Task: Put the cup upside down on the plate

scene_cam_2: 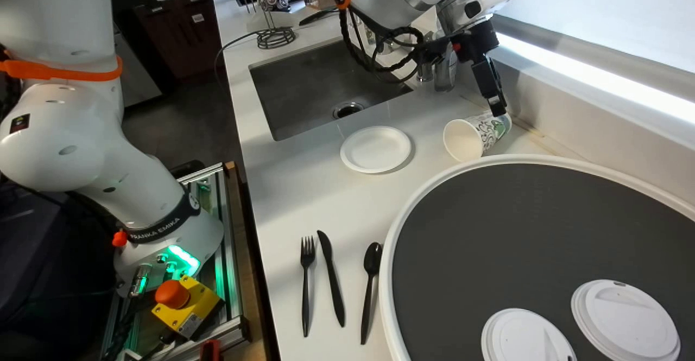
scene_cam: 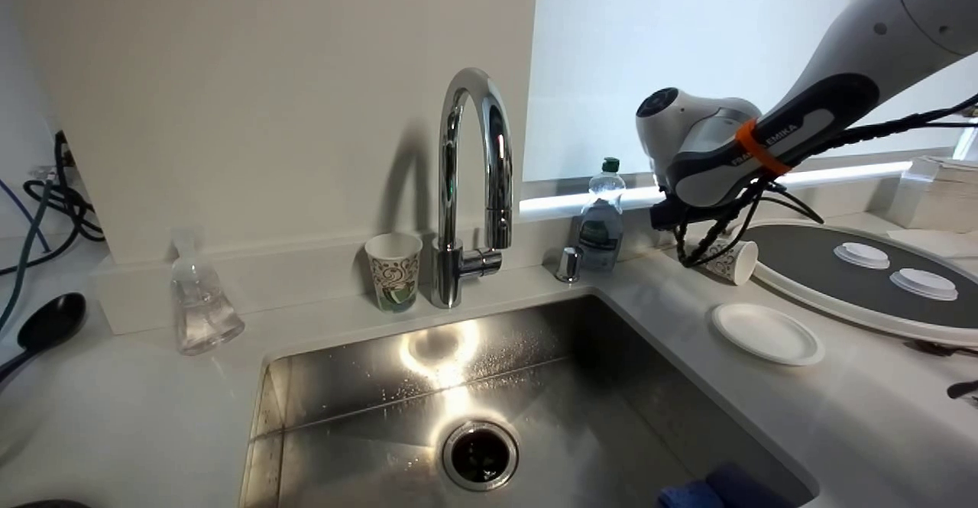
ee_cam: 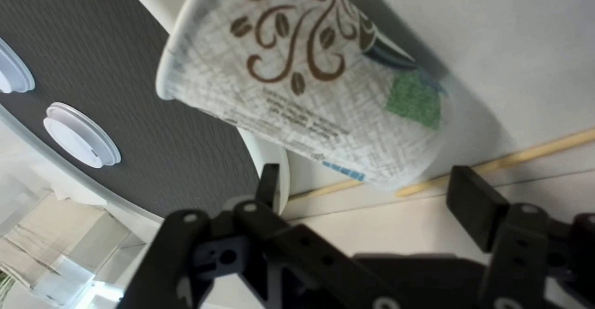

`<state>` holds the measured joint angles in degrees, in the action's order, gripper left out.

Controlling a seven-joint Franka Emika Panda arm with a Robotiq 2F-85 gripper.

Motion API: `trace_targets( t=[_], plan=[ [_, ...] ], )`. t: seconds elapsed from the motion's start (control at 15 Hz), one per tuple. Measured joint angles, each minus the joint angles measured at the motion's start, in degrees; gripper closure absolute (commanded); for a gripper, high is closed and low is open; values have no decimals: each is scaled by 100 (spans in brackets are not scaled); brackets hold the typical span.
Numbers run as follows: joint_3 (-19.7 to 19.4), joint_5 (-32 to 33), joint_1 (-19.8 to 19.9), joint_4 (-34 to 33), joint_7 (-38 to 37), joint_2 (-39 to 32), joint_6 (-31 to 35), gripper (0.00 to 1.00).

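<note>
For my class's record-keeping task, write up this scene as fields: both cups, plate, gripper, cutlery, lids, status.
lying cup: on its side on counter
plate: flat on counter, between sink and disc
gripper: open, near lying cup's base, contact unclear
upright cup: beside faucet
fork, knife, spoon: black, on counter beside disc
lids: white, in two places on disc
status: lying cup not yet on plate
</note>
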<state>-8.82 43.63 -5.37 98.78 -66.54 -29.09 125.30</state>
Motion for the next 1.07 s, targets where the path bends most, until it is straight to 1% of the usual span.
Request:
trace_targets(
  t=[0.13, 0.2, 0.27, 0.4, 0.47, 0.6, 0.73, 0.8, 0.93, 1.07],
  plan=[
    [0, 27, -2, -10, 55, -1, -67, 19],
    [0, 40, -4, -19, 80, -1, -109, 30],
    [0, 48, -6, -30, 105, -1, -149, 35],
    [0, 59, -10, -59, 161, -2, -209, 56],
    [0, 64, -13, -72, 180, -2, -224, 59],
    [0, 76, -17, -100, 219, -3, -254, 68],
    [1, 90, -20, -131, 260, -4, -294, 72],
    [1, 101, -21, -141, 268, -4, -309, 72],
    [1, 125, -22, -155, 277, -4, -326, 82],
    [1, 137, -22, -177, 282, -4, -344, 100]
  ],
)
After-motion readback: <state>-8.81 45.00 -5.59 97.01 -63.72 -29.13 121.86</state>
